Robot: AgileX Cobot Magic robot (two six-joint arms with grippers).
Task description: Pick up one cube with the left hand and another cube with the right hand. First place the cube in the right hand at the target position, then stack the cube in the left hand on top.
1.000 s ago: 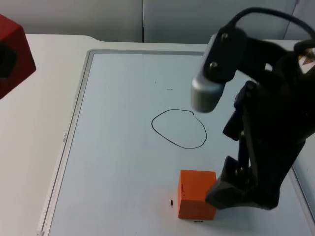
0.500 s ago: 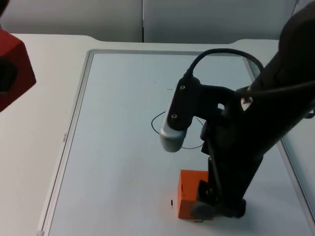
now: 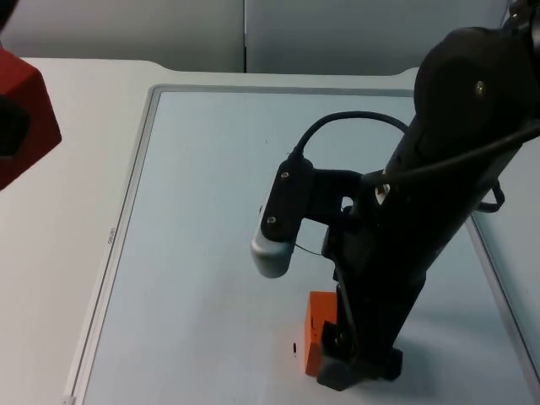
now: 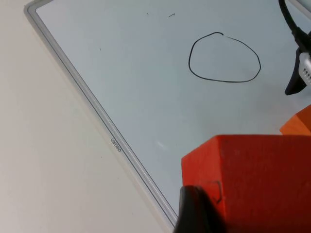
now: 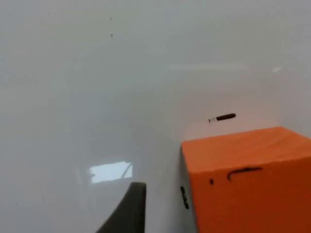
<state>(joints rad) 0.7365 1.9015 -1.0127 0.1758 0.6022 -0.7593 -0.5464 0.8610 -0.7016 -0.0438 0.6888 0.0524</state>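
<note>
Right jaws are standing spread, low over the near end of the board, down at the orange cube. In my right wrist view one fingertip is hanging just beside the cube's side face with a gap showing between them; I am not touching that face. The orange cube is sitting flat on the board, next to a small dark mark. My right arm is reaching across the board from the right, covering most of the cube from above.

Just beyond it, the drawn circle is lying on the board, well apart from the cube's corner that is peeking into my left wrist view.

Left jaws are pinching the red cube, a fingertip pressing on its face. I am holding that red cube up off the desk, out past the board's left rim. Farthest off, the grey wall is closing the desk.
</note>
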